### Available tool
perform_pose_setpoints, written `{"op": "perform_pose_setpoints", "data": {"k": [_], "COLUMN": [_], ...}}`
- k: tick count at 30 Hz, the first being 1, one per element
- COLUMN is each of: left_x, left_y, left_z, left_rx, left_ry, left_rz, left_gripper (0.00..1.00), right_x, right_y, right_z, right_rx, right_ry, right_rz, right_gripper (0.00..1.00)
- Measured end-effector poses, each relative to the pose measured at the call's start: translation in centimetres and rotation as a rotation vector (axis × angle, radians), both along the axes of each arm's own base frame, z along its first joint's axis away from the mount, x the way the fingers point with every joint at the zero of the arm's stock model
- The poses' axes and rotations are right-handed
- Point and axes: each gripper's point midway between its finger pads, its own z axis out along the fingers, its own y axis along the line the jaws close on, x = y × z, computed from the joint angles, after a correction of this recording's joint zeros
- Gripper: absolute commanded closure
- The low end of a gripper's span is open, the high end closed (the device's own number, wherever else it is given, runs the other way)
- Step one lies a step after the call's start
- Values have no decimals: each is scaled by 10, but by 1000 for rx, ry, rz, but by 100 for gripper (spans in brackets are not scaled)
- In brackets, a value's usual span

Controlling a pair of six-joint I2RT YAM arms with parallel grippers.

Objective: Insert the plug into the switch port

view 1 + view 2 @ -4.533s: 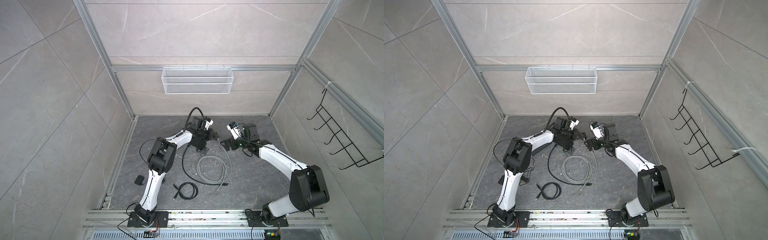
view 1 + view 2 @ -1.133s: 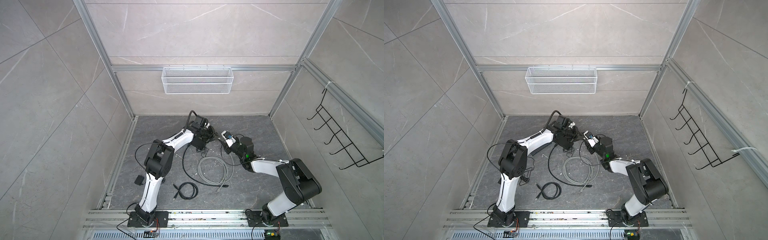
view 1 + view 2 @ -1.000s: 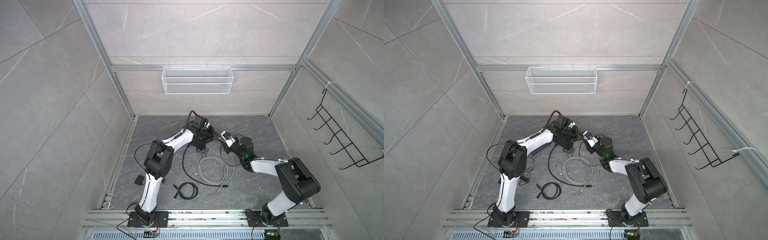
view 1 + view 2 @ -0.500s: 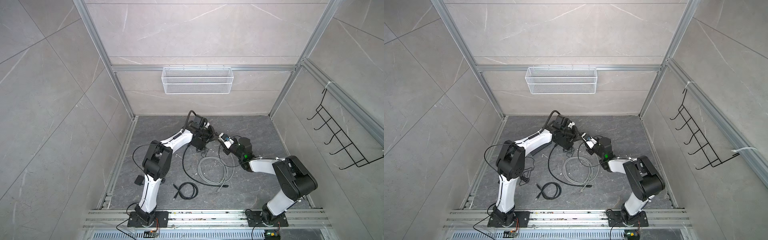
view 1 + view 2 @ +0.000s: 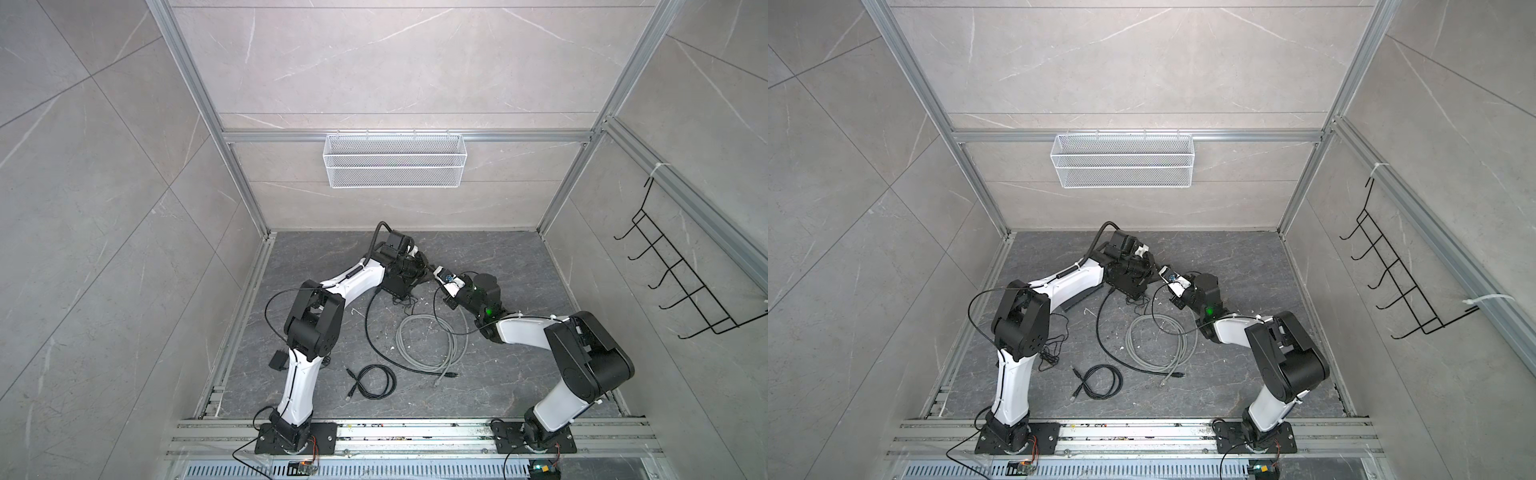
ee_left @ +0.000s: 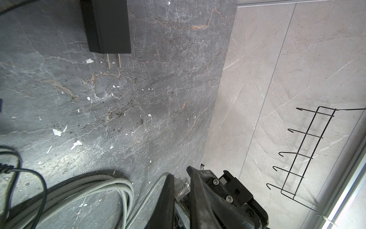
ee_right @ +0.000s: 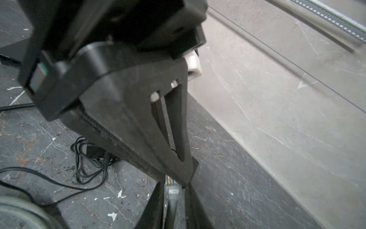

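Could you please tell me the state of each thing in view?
plug: not inserted, held aloft
left pincer: shut on plug
right pincer: straddling plug, grip unclear
grey cable: coiled
black cable: coiled, both ends free
power adapter: lying flat, unplugged

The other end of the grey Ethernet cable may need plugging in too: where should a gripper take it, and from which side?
Take it just behind the loose plug, coming down from above and closing across the cable's width: that end lies flat on the floor, sticking out past the coil.
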Motion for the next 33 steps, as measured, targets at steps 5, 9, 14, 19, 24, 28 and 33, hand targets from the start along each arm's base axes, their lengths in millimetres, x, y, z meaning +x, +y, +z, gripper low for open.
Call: {"op": "perform_pose_setpoints", "data": {"k": [5,9,14,19,24,28,33], "left_x": [0,-1,-2,-2,1,10,44], "left_y": [0,1,2,2,6,21,71], "left_z": [0,-1,-2,-3,-5,-5,12], "left_rx": [-2,0,1,0,-4,20,65], "left_ry": [0,3,3,5,4,-10,-90], "left_rz": [1,1,3,5,17,50,152], "left_gripper": [99,99,99,93,77,73,72], "right_x": [0,0,1,1,0,-3,-6], "right_y": [-1,-1,-1,-1,-1,-2,-1], "right_z": [-5,-10,-10,-10,-13,-21,-28], "right_rx": [-24,-36,-38,-38,-42,-57,-68], "right_ry": [6,15,19,21,30,65,101], "right_rz": [-6,-9,-9,-9,-8,-7,5], "right_gripper": [77,81,82,84,85,85,85]}}
